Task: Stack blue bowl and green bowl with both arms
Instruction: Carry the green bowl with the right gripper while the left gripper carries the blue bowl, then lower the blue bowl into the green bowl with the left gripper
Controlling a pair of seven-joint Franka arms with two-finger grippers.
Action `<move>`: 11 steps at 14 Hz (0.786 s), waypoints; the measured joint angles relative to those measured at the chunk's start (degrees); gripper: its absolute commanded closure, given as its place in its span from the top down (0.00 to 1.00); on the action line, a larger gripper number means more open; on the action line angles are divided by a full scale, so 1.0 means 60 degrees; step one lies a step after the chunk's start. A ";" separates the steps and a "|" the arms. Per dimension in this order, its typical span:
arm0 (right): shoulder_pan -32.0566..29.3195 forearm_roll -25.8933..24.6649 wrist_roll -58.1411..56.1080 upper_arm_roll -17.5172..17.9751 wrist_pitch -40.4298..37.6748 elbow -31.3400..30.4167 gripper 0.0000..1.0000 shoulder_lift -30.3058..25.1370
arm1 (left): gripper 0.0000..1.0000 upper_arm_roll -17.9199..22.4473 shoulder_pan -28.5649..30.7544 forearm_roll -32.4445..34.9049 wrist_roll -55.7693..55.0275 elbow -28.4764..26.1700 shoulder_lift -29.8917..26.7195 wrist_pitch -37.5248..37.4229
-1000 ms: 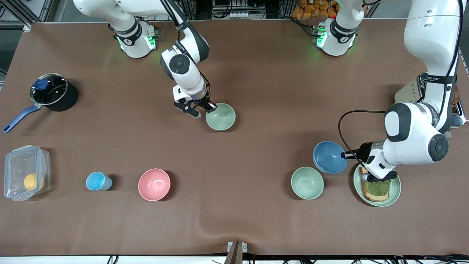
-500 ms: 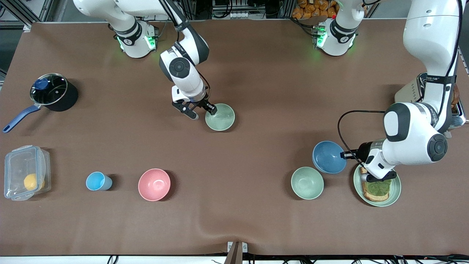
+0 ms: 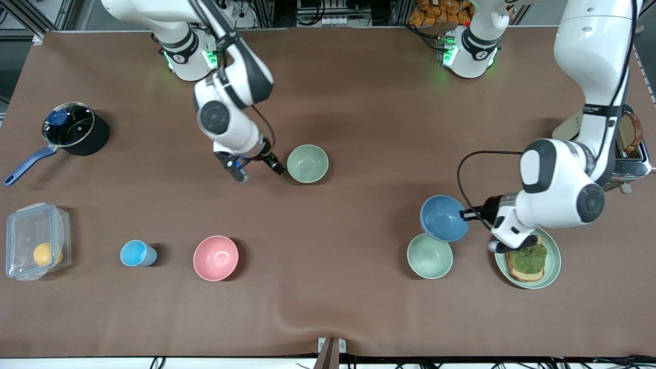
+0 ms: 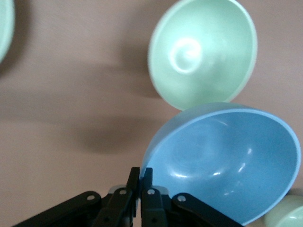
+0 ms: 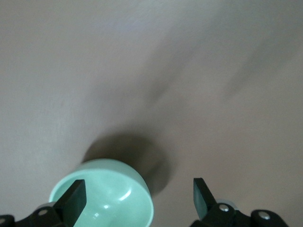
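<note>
Two bowls matter: blue bowl (image 3: 444,218) (empty) pinched in left gripper (image 3: 467,213) jaws; green bowl (image 3: 307,163) empty beside right gripper (image 3: 259,171), jaws spread.

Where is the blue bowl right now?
The blue bowl is lifted off the table, pinched at its rim by the left tool. In the front view it hangs partly over the pale green bowl, toward the left arm's end, beside the sandwich plate.

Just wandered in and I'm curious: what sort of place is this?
Probably a robot lab staged as a kitchen: two robot arms bolted at a covered table, with bowls, a pot and a toaster.
</note>
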 measured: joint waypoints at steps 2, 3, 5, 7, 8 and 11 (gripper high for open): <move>-0.0441 0.0490 0.0002 -0.0011 -0.0050 -0.0049 1.00 0.0149 | 0.00 -0.0580 -0.0109 0.0000 -0.0958 0.0001 -0.0108 -0.0156; -0.0628 0.0723 0.0000 -0.0013 -0.0087 -0.0068 1.00 0.0251 | 0.00 -0.0808 -0.0258 0.0000 -0.1442 0.0001 -0.0157 -0.0221; -0.0829 0.1297 -0.0004 -0.0015 -0.0128 -0.0089 1.00 0.0518 | 0.00 -0.1048 -0.0787 0.0000 -0.2398 0.0002 -0.0249 -0.0255; -0.0855 0.2232 -0.0035 -0.0011 -0.0048 -0.0093 1.00 0.0857 | 0.00 -0.1121 -0.1511 0.0000 -0.3371 0.0006 -0.0304 -0.0258; -0.0854 0.2704 -0.0136 -0.0005 0.0040 -0.0093 1.00 0.1011 | 0.00 -0.1128 -0.1893 0.0000 -0.3783 0.0004 -0.0302 -0.0260; -0.0840 0.3820 -0.0517 0.0037 0.0439 -0.0090 1.00 0.1417 | 0.00 -0.1124 -0.2827 0.0000 -0.4660 -0.0033 -0.0188 -0.0250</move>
